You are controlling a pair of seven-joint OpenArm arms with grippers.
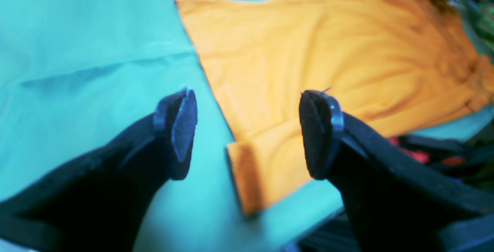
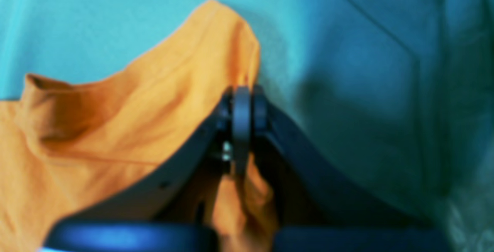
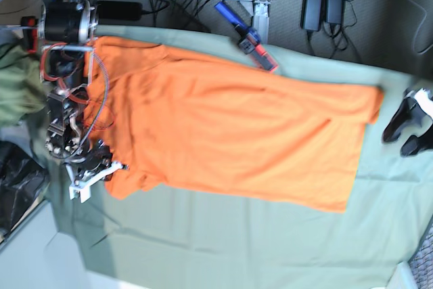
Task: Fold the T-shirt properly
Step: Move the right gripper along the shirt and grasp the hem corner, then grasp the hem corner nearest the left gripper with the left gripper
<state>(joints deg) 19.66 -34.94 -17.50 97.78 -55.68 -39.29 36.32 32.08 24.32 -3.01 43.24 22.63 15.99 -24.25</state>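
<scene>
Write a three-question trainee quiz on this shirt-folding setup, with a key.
1. True or false: the right tool is shut on the orange T-shirt.
2. Multiple choice: the left tool is (A) gripping a sleeve, (B) open above the table beside the shirt, holding nothing, (C) shut on the green cloth.
3. Fill in: the T-shirt lies spread on a pale ____ table cover.

Key
1. True: the wrist view shows orange fabric pinched between the closed fingers.
2. B: its fingers stand wide apart with only cloth and shirt edge below them.
3. Green.
</scene>
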